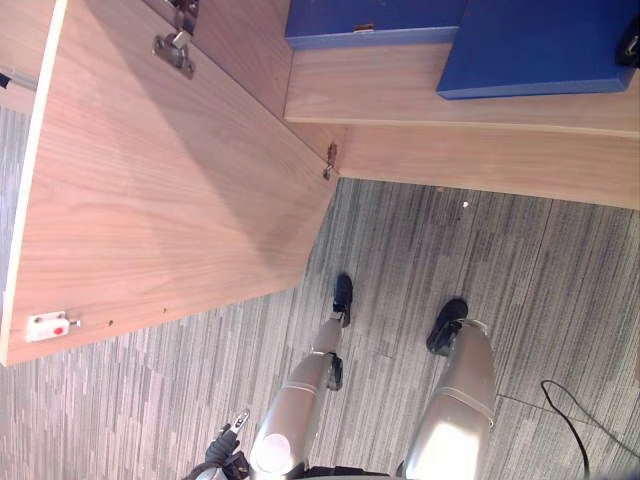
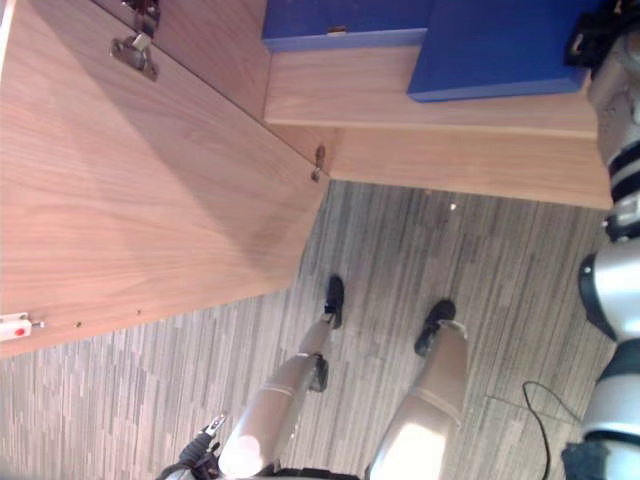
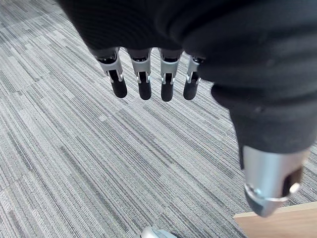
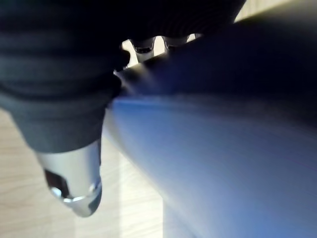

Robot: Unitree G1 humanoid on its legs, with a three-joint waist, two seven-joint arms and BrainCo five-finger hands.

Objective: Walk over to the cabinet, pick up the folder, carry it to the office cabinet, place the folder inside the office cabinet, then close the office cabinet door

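Note:
A blue folder [image 1: 540,45] lies flat on the wooden shelf [image 1: 400,95] inside the office cabinet, at the top right of the eye views. My right hand [image 2: 600,40] is at that folder's right edge, and the arm reaches up along the right side. In the right wrist view the blue folder [image 4: 213,148] runs very close past the right hand [image 4: 59,74] and covers most of it. My left hand [image 3: 173,29] hangs open above the grey carpet, holding nothing.
The cabinet door [image 1: 170,180] stands wide open to the left, with a hinge [image 1: 175,45] near its top and a white catch [image 1: 48,326] at its outer corner. A second blue folder [image 1: 375,20] lies further left on the shelf. Grey striped carpet [image 1: 520,260] covers the floor.

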